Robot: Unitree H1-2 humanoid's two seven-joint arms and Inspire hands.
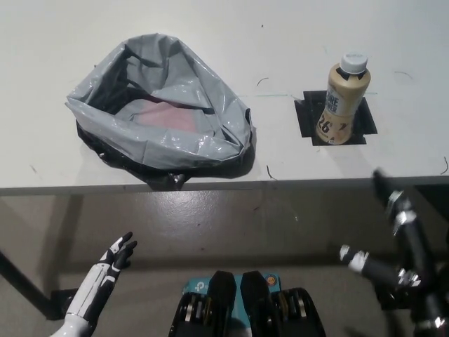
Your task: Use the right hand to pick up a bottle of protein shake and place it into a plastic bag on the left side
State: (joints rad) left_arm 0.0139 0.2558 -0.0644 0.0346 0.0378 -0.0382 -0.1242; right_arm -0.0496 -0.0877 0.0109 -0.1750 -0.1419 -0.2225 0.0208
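On table (210,21): bottle (342,100) upright, bag (160,112) left.

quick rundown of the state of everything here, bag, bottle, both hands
plastic bag: on the table, mouth open upward, something pinkish inside
protein shake bottle: upright, cap on, standing on a black taped square, not held
table: white, bearing bag and bottle
left hand: open, below the table edge, holding nothing
right hand: open, raised at the table edge, holding nothing

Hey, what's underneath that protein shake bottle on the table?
The bottle stands upright on a black square patch on the white table. The patch's middle is hidden under the bottle.
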